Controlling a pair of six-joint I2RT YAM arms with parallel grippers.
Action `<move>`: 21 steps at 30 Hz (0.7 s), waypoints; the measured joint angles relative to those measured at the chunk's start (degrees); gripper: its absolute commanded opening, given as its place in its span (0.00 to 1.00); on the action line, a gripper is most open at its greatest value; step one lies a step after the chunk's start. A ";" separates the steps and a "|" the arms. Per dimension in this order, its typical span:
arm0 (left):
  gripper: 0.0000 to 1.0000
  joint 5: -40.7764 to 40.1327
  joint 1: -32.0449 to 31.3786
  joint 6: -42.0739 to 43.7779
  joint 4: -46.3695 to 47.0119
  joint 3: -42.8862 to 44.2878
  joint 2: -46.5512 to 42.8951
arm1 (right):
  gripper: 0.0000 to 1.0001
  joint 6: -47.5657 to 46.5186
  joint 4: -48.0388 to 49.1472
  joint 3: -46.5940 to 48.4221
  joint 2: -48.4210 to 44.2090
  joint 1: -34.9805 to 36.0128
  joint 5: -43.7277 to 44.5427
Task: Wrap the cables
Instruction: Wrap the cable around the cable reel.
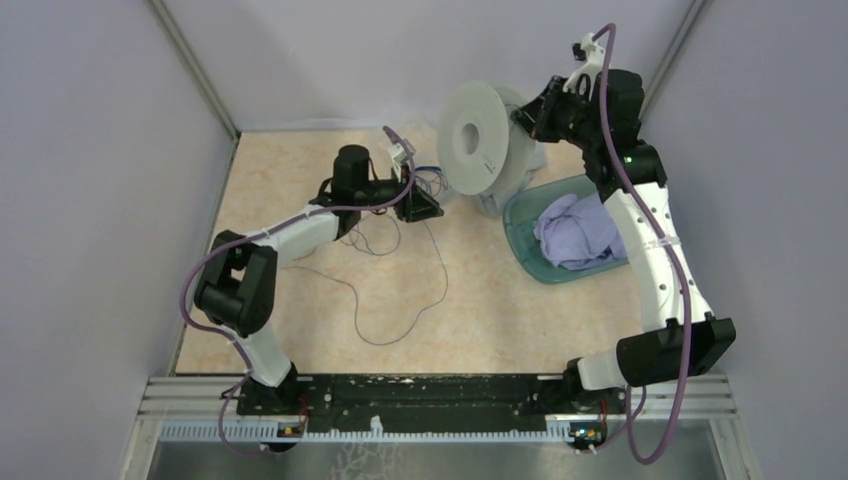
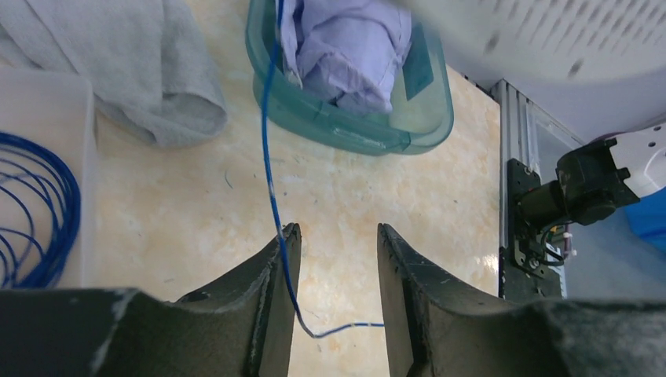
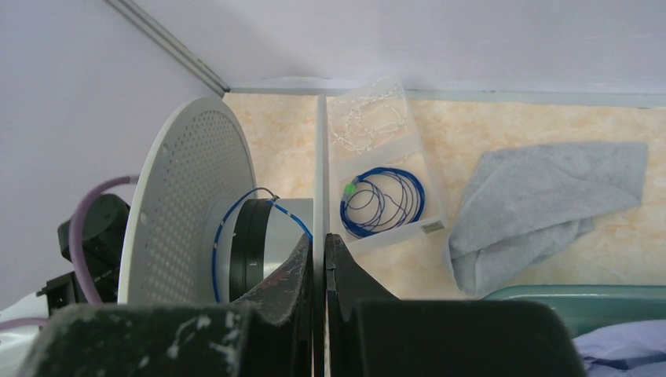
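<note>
The pale grey spool (image 1: 470, 140) is held up on edge in the air above the back of the table. My right gripper (image 1: 527, 118) (image 3: 320, 238) is shut on the thin edge of its rear flange (image 3: 320, 157). The cable (image 1: 443, 280) lies in loose dark loops on the table and runs up toward my left gripper (image 1: 428, 205), just left of the spool. In the wrist views the cable looks blue. A few turns (image 3: 216, 243) sit round the spool's hub. My left gripper (image 2: 334, 229) is open, and the cable (image 2: 271, 188) rests against its left finger and crosses the gap.
A teal basin (image 1: 520, 240) (image 2: 345, 129) holding a lavender cloth (image 1: 580, 230) sits right of the spool. A grey cloth (image 2: 141, 71) (image 3: 542, 204) and a clear box with a blue wire coil (image 3: 381, 200) lie behind. Walls close in on three sides.
</note>
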 measured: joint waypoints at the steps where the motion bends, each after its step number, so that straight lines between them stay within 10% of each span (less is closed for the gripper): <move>1: 0.48 0.13 -0.02 0.13 0.15 -1.01 0.00 | 0.00 -0.02 -0.26 0.33 0.00 -0.37 0.22; 11: 0.43 1.92 -3.87 2.93 0.07 -5.03 0.02 | 0.00 0.46 -0.57 2.40 0.00 -2.62 1.31; 21: 0.05 3.04 -9.09 3.23 0.11 -4.92 0.55 | 0.00 1.11 -0.50 2.38 0.00 -5.92 2.99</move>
